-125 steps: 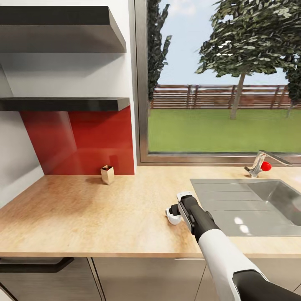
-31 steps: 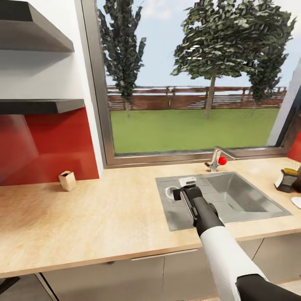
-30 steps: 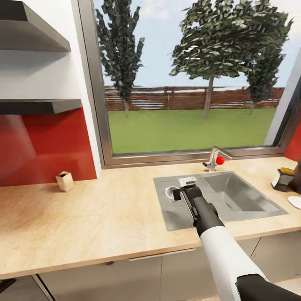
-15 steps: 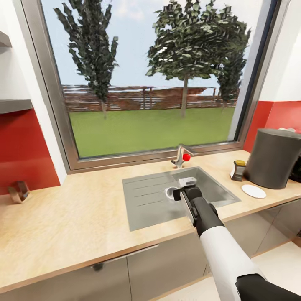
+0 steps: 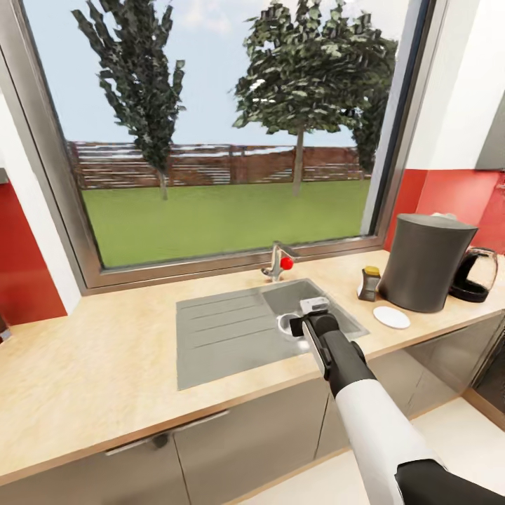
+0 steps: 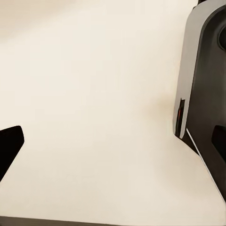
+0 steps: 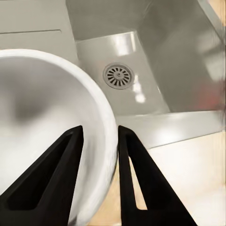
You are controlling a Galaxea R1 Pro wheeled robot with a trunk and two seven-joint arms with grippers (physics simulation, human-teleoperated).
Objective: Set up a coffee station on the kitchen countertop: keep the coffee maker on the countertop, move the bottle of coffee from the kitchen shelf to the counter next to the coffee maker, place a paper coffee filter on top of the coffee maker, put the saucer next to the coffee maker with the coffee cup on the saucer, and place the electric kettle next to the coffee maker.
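Note:
My right gripper [image 5: 296, 325] is shut on the rim of the white coffee cup [image 5: 286, 325], held above the sink basin. In the right wrist view the two black fingers [image 7: 134, 179] pinch the coffee cup's wall [image 7: 47, 117]. At the right end of the countertop [image 5: 105, 358] stands the dark grey coffee maker [image 5: 424, 263]. The yellow-capped bottle of coffee [image 5: 368, 283] is just left of it. The white saucer [image 5: 391, 317] lies in front and the electric kettle [image 5: 475, 275] sits to its right. My left gripper [image 6: 113, 141] hangs open over pale floor.
A steel sink [image 5: 231, 330] with a drainboard is set into the worktop, and a red-knobbed faucet [image 5: 278, 261] stands behind it under the large window. Grey cabinet fronts [image 5: 231, 449] run below. A part of my own body [image 6: 202, 94] shows in the left wrist view.
The camera has swung right along the counter, so the sink has slid left and the kettle has come into view. The cup stays in my right gripper.

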